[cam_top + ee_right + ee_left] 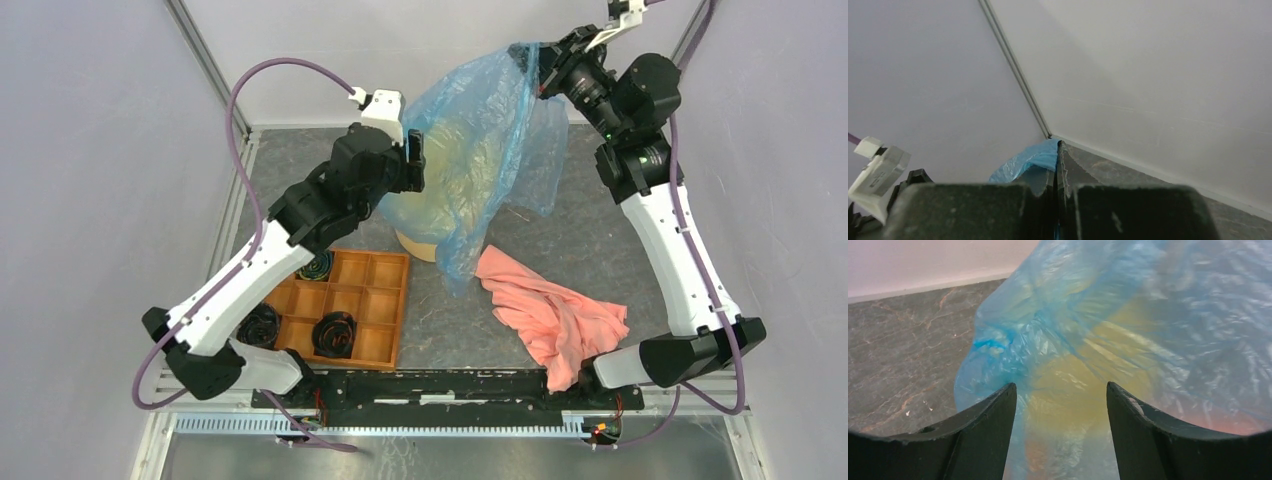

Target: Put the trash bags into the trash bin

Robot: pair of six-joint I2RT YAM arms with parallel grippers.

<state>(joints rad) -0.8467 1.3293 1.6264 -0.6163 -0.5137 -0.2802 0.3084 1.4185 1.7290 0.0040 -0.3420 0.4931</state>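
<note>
The light-blue translucent trash bag (480, 130) hangs draped over the tan-yellow trash bin (425, 243), which shows through the film and at its lower edge. My right gripper (533, 68) is shut on the bag's top edge and holds it high at the back; the right wrist view shows blue film (1030, 159) pinched between the closed jaws. My left gripper (413, 160) is open, at the bag's left side. In the left wrist view the bag (1128, 315) fills the frame beyond the spread fingers (993, 425), with the bin's yellow (1083, 390) behind the film.
A salmon-pink cloth (550, 310) lies crumpled on the table at the right front. A brown wooden compartment tray (350, 300) with dark coiled items sits at the left front under my left arm. Enclosure walls stand at the left, right and back.
</note>
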